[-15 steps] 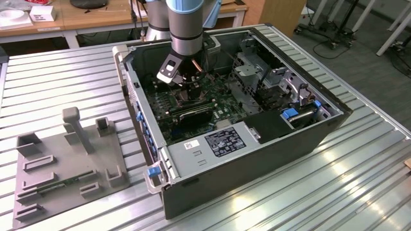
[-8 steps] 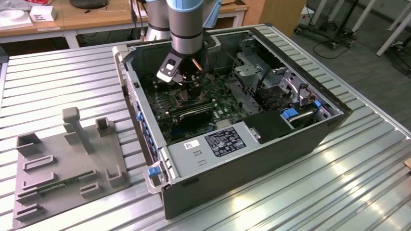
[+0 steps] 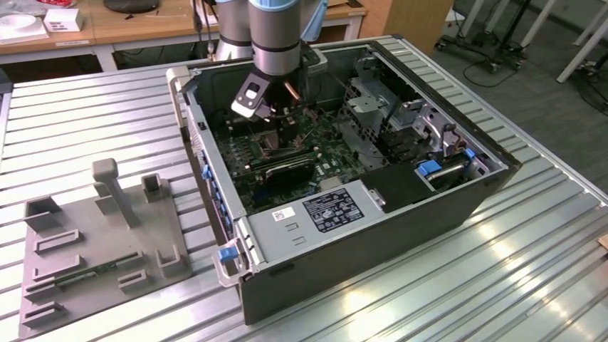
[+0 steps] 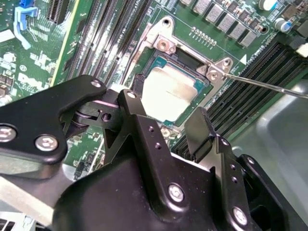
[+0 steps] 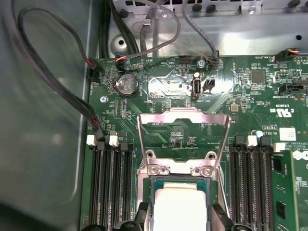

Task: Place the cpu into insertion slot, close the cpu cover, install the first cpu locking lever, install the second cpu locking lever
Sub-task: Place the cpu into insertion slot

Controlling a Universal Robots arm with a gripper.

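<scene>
Silver ribbed tabletop [image 3: 532, 271] carries an open computer case [image 3: 399, 228], and the arm reaches down into it over the green motherboard [image 5: 250, 101]. The black tool [image 5: 180, 210] hangs directly above the insertion slot [image 4: 185, 58], spread, with one finger [image 4: 202, 127] on each side of the slot. Whether they touch the chip cannot be told. The cpu cover [image 5: 211, 119] is swung open, lying back from the slot's hinged edge. The cpu [image 4: 171, 94] sits inside the slot, grey face up.
</scene>
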